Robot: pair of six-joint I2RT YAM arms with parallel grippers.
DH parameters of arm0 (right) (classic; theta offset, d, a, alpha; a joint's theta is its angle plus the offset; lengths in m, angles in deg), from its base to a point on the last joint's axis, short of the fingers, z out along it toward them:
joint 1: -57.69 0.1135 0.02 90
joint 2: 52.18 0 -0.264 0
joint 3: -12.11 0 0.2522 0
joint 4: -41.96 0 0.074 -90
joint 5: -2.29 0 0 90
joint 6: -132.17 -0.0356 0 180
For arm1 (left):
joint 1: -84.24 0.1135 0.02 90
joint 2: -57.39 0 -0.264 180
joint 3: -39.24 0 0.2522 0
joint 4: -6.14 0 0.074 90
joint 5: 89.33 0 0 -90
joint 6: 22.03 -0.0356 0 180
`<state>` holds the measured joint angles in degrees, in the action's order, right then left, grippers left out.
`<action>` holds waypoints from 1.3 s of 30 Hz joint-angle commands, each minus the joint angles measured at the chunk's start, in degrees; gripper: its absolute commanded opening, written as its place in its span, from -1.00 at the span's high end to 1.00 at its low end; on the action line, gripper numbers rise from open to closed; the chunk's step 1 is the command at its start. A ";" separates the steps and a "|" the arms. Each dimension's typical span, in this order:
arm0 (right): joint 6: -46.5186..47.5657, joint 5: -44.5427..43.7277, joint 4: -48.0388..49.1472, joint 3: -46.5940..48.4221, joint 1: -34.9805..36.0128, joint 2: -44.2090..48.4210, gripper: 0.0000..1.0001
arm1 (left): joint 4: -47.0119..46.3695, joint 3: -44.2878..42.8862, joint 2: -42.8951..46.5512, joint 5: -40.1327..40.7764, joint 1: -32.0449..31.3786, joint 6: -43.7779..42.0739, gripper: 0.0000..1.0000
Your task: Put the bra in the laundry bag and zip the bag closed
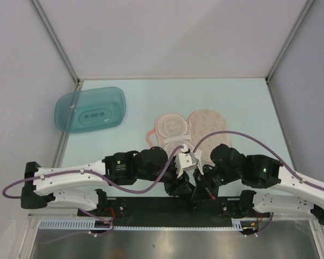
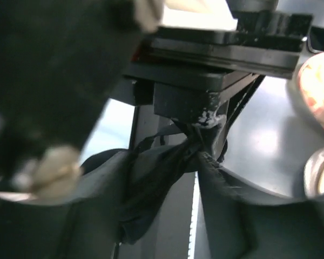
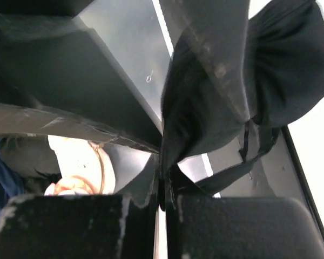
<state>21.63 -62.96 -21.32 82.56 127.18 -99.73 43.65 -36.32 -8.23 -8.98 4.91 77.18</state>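
Judging by how things lie, the step in hand is getting the bra (image 3: pixel 291 65) sorted between the two arms before it goes into the laundry bag (image 1: pixel 208 127). Nothing is in the bag and its zip is undone. The right tool (image 3: pixel 163 197) is clamped tight on a fold of the black fabric. The garment hangs bunched from that pinch over the near edge of the worktop (image 1: pixel 248 102), just short of the bag. The left tool (image 2: pixel 159 164) sits right up against it, jaws apart, with a twisted rope of the fabric running between them. I see no bite on it from that side.

Next, I reckon, the left tool needs a firm second hold. Then the pair can spread the bra and carry it forward over an open lobe without the thin straps trailing across the zip rim.

As for the lie, the bra is crumpled, so its long axis is hard to call. From the right wrist, a cup bulges away from the fingertips with straps looping beneath it. The bag lies spread open, its two lobes side by side, so its long axis runs left to right across the worktop.
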 commanded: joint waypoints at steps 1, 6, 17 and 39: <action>0.23 2.49 4.08 0.27 -0.15 2.10 1.00 | -1.68 -1.57 0.06 3.67 -0.30 -2.09 0.21; -0.64 -0.04 4.52 -0.79 -1.73 3.86 0.58 | -2.82 0.27 2.34 8.67 -0.30 -1.04 1.00; -11.51 -29.21 7.83 -7.89 -7.35 15.81 -0.99 | -8.89 4.49 9.99 13.96 7.17 15.02 1.00; 1.29 -32.15 38.88 -16.17 -10.78 21.54 0.98 | -16.80 4.58 8.06 6.93 14.46 24.10 1.00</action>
<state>20.67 -96.25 13.15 63.13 118.03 -76.48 30.08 -31.21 -0.95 -0.66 18.00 99.69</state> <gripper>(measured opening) 0.258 0.016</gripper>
